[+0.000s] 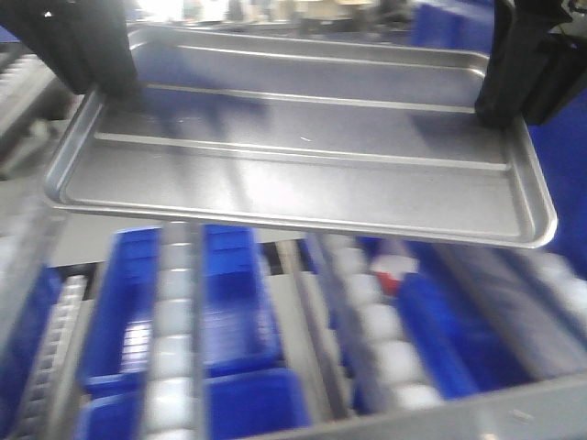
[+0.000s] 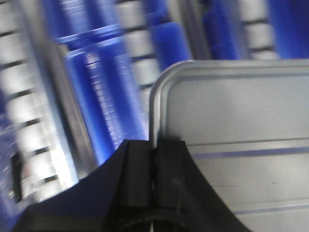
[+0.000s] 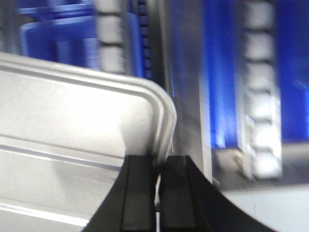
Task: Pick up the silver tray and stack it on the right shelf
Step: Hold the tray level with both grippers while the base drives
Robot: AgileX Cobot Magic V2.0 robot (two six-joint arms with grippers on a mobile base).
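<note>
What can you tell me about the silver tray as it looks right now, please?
The silver tray is a shallow rectangular pan of shiny metal with rounded corners, a low raised rim and two long ridges along its empty bottom. It hangs roughly level above blue bins and white rollers, pinched at its short rims by the left gripper and the right gripper.

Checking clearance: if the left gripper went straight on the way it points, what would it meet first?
The left gripper grips the silver tray by its rim; beyond, probably the blue bin below, though blur leaves depth unclear.
</note>
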